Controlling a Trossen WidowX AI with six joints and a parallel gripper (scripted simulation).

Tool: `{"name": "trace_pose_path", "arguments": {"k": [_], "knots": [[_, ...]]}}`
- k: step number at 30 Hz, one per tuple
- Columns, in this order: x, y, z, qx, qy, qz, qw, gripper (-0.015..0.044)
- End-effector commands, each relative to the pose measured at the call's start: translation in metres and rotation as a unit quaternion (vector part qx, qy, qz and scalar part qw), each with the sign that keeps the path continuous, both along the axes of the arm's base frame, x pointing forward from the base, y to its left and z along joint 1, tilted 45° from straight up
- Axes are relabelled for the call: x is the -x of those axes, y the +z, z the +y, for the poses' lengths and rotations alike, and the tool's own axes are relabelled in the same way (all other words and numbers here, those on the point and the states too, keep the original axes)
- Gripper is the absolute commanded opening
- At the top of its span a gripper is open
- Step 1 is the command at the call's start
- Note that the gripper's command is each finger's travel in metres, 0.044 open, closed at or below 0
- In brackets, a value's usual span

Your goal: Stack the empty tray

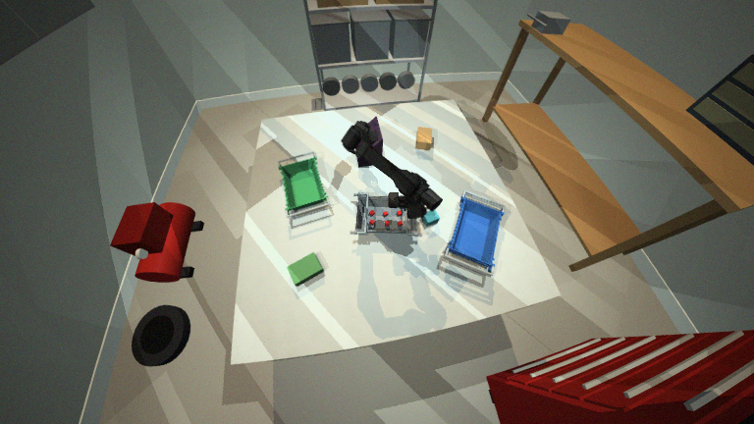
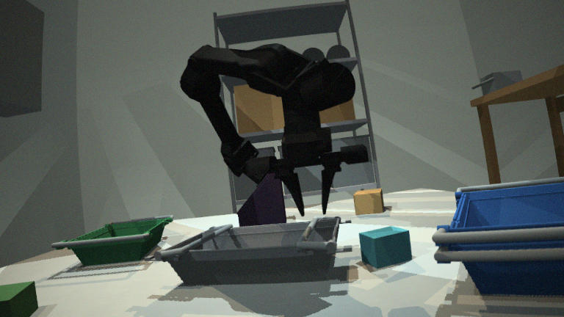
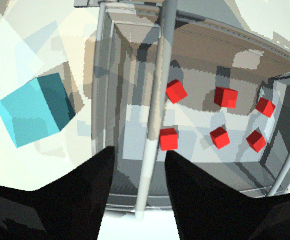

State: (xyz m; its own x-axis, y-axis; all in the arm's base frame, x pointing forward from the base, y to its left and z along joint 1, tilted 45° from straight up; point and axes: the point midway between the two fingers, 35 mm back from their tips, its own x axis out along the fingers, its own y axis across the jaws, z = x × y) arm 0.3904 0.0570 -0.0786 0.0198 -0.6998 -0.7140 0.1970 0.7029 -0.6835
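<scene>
A grey tray (image 1: 389,232) (image 2: 249,270) (image 3: 210,45) holds several small red blocks (image 1: 385,214) (image 3: 226,97). Its right bar (image 2: 308,230) (image 3: 160,90) lies across the top, inward of the end wall. Its left bar (image 2: 195,241) (image 3: 285,172) is near the left end; its exact rest is hard to tell. An empty green tray (image 1: 303,185) (image 2: 108,251) stands to the left, an empty larger-looking blue tray (image 1: 476,233) (image 2: 519,276) to the right. My gripper (image 2: 313,214) (image 3: 140,155) is open and empty above the grey tray's right bar, fingertips apart. In the top view the arm hides the fingertips.
A teal block (image 1: 430,218) (image 2: 384,246) (image 3: 35,110) sits close beside the grey tray's right end. A green block (image 1: 304,268) (image 2: 16,299) lies front left, an orange block (image 1: 424,138) (image 2: 368,201) behind. A purple wedge (image 1: 378,141) (image 2: 266,203) stands by the arm's base.
</scene>
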Motion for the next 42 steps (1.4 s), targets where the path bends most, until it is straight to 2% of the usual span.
{"name": "trace_pose_path", "arguments": {"k": [1, 7, 8, 9, 15, 18, 21, 25, 30, 36, 42], "knots": [[-0.001, 0.010, 0.011, -0.002, 0.000, -0.002, 1.000, 0.0236], [0.005, 0.066, 0.064, -0.002, -0.001, -0.001, 1.000, 0.0394], [0.006, 0.069, 0.065, -0.002, -0.001, -0.001, 1.000, 0.0420], [0.003, 0.049, 0.044, 0.002, -0.008, 0.002, 1.000, 0.0440], [-0.002, 0.109, -0.031, -0.037, -0.177, -0.136, 0.974, 0.0440], [0.006, 0.140, -0.074, -0.052, -0.270, -0.213, 0.938, 0.0440], [0.025, 0.163, -0.110, -0.053, -0.313, -0.249, 0.915, 0.0440], [0.055, 0.196, -0.158, -0.061, -0.427, -0.350, 0.832, 0.0440], [0.104, 0.229, -0.207, -0.059, -0.547, -0.467, 0.693, 0.0440], [0.174, 0.255, -0.246, -0.045, -0.647, -0.586, 0.485, 0.0440], [0.247, 0.268, -0.263, -0.024, -0.691, -0.678, 0.251, 0.0440]]}}
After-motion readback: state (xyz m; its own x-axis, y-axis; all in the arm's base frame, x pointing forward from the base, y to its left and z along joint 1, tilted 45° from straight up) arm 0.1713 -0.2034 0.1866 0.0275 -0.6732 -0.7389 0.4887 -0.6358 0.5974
